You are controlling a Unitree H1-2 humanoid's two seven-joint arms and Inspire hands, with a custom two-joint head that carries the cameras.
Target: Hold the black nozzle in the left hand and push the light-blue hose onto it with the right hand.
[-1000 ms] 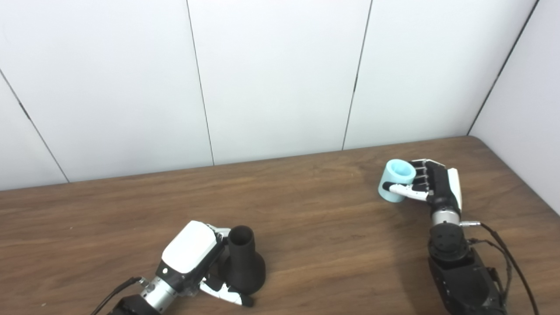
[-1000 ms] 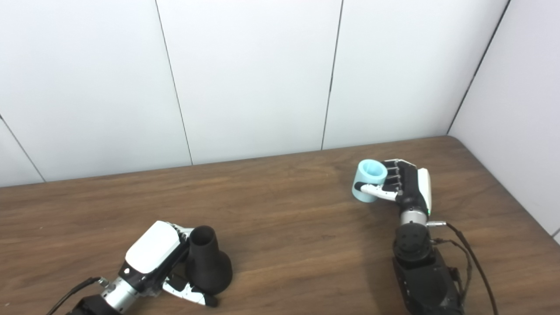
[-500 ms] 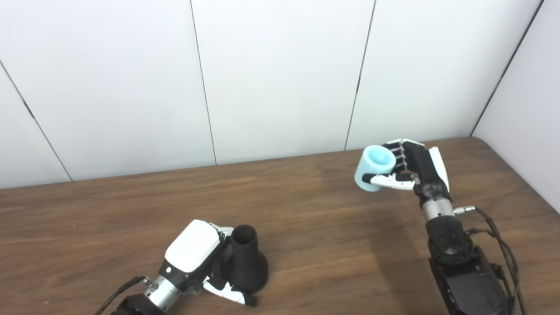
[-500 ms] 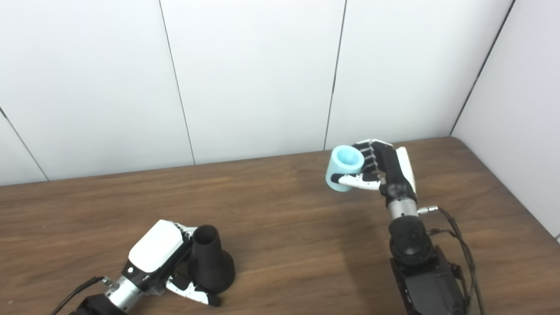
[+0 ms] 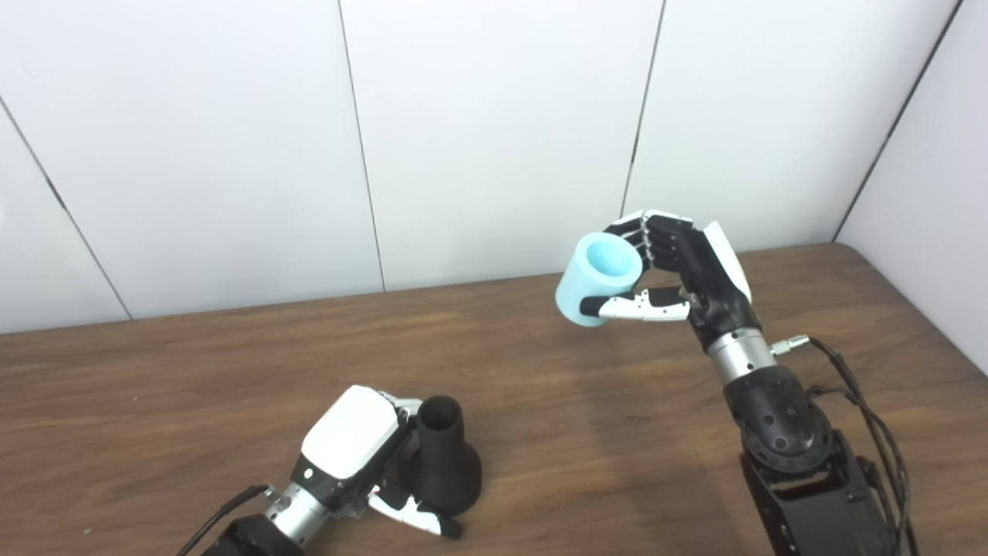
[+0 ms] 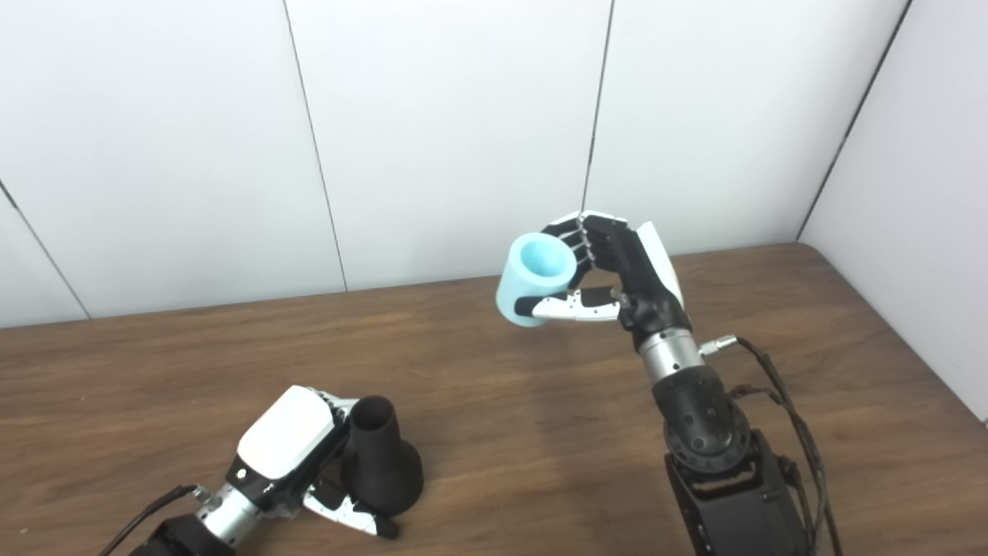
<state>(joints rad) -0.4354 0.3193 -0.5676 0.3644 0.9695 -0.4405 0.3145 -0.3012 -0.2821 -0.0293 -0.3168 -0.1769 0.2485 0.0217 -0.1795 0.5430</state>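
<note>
The black nozzle point(image 5: 443, 457) stands upright on the wooden table point(image 5: 154, 401), wide base down and narrow open neck up, at the front left. My left hand point(image 5: 356, 448) is shut on the nozzle, fingers round its neck and thumb at its base. My right hand point(image 5: 687, 270) is shut on the light-blue hose point(image 5: 596, 279), a short thick tube, and holds it well above the table at the centre right, its open end tilted up. The hose is far to the upper right of the nozzle.
White wall panels point(image 5: 494, 131) rise behind the table, and a side wall point(image 5: 926, 193) closes the right. The table's right edge runs near my right forearm point(image 5: 787, 455), which trails black cables point(image 5: 872, 417).
My right hand has lifted the hose off the table and carried it up and to the left, toward the middle. My left hand stays on the nozzle; the view has shifted slightly.
</note>
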